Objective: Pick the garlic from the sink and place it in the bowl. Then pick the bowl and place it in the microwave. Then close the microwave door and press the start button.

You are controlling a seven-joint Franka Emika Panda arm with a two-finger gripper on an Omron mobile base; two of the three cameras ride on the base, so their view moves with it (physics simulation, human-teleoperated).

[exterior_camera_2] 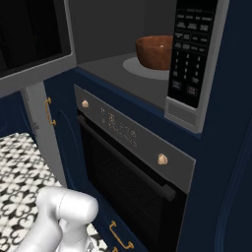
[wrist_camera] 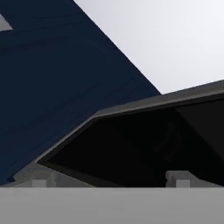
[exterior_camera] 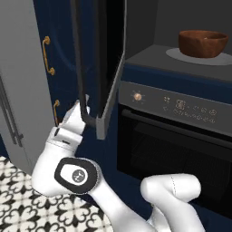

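the bowl sits on the microwave turntable; the open tool, empty, is behind the door's lower edge. it should push steadily rightward, keeping flat contact until the door latches.

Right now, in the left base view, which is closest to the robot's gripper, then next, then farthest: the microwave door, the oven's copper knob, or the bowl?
From the gripper:
1. The microwave door, right beside it, hanging open on the left.
2. The copper knob, middle, on the oven panel.
3. The bowl, upper right, inside the microwave.
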